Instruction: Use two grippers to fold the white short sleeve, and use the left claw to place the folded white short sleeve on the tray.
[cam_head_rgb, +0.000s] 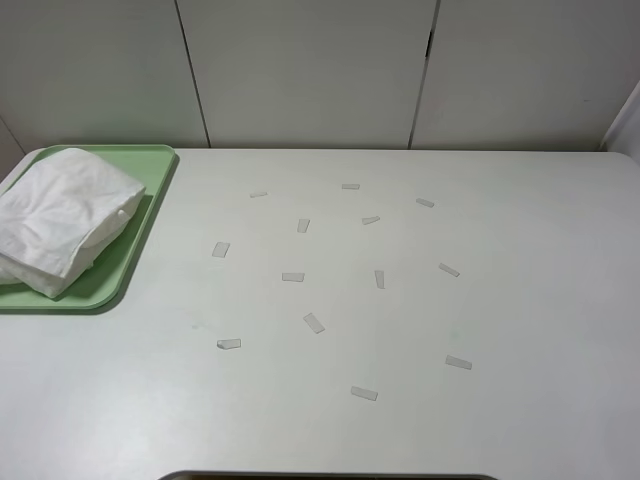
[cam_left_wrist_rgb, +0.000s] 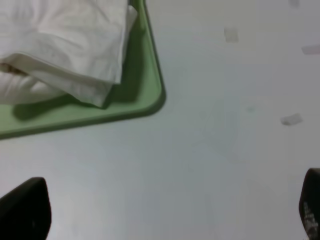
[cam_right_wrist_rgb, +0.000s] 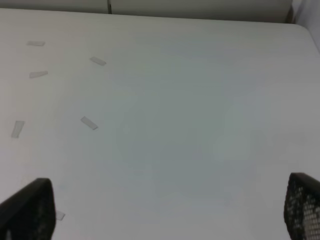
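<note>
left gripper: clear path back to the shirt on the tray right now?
Probably yes. The left gripper is open over bare table just off the tray corner, and nothing lies between it and the folded white short sleeve.

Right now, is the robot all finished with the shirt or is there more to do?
It looks finished. The white short sleeve is folded into a bundle and lies on the tray. Nothing is in hand: the left gripper and right gripper both have their jaws wide apart over bare table. Only small scraps remain scattered there.
</note>
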